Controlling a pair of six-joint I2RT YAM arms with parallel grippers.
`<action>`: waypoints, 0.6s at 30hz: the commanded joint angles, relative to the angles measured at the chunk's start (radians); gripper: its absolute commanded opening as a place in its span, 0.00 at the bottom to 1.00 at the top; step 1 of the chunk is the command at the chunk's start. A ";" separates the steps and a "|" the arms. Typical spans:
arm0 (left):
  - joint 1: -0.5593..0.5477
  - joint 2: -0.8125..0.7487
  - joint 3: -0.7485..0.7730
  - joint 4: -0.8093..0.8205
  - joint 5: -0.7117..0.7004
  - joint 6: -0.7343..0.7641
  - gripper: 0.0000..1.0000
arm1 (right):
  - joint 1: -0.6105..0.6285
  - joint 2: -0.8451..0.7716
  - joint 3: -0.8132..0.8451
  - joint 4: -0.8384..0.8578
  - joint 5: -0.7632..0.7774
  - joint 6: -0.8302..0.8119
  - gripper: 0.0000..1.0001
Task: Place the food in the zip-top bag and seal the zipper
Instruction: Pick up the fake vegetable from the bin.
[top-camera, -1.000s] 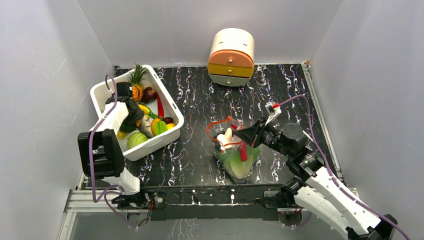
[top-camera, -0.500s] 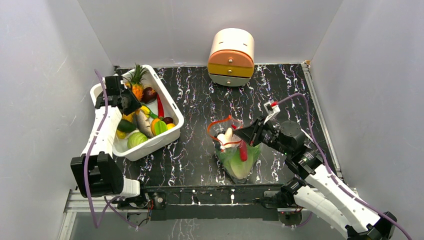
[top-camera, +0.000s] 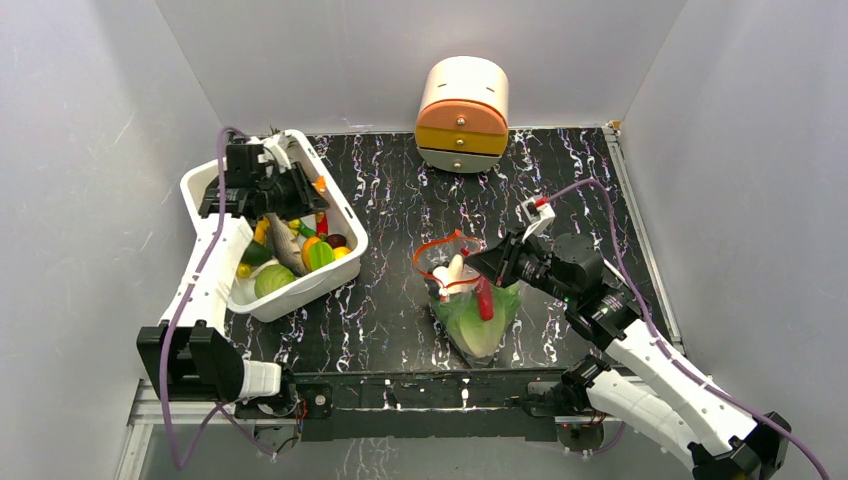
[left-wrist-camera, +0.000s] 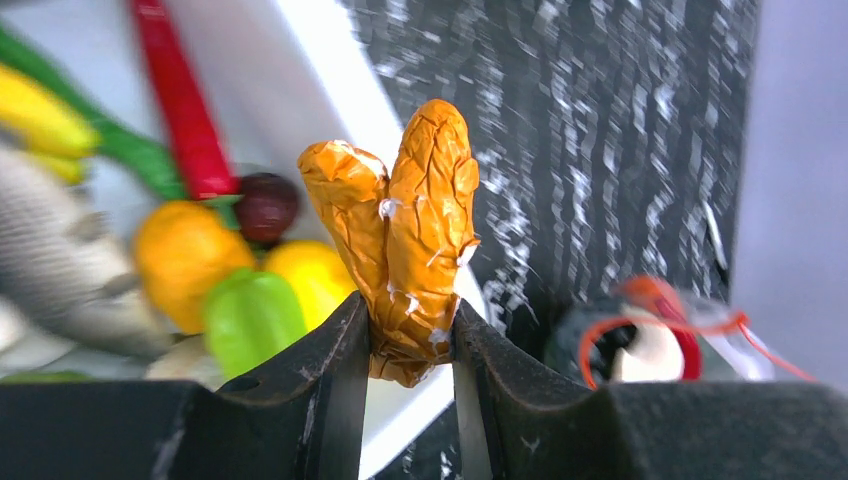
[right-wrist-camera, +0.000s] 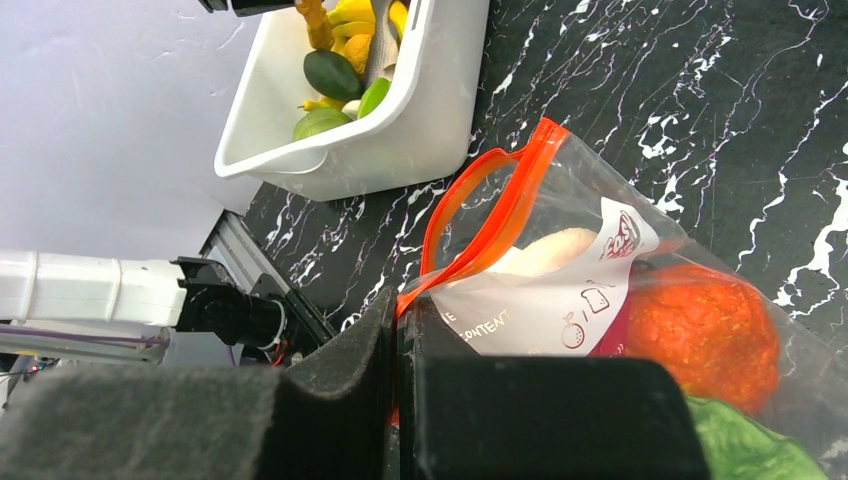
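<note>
Though tiny overhead, sausages (orange) occupy left hand.

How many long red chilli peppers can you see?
2. One slim red toy chilli lies in the white rectangular plastic tub; a second red chilli is inside the clear zip-top plastic bag. More may be hidden under the tub's pile.

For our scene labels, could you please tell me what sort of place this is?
Probably a robot test booth: plain grey walls around a marbled tabletop, toy produce in a white tub.
</note>
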 joint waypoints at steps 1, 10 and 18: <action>-0.104 -0.045 0.039 0.031 0.256 0.016 0.19 | 0.003 0.003 0.076 0.085 -0.007 -0.016 0.00; -0.248 -0.065 -0.044 0.231 0.434 -0.095 0.21 | 0.003 0.026 0.067 0.153 -0.051 -0.016 0.00; -0.442 -0.049 -0.105 0.330 0.457 -0.168 0.22 | 0.003 0.046 0.074 0.183 -0.054 -0.008 0.00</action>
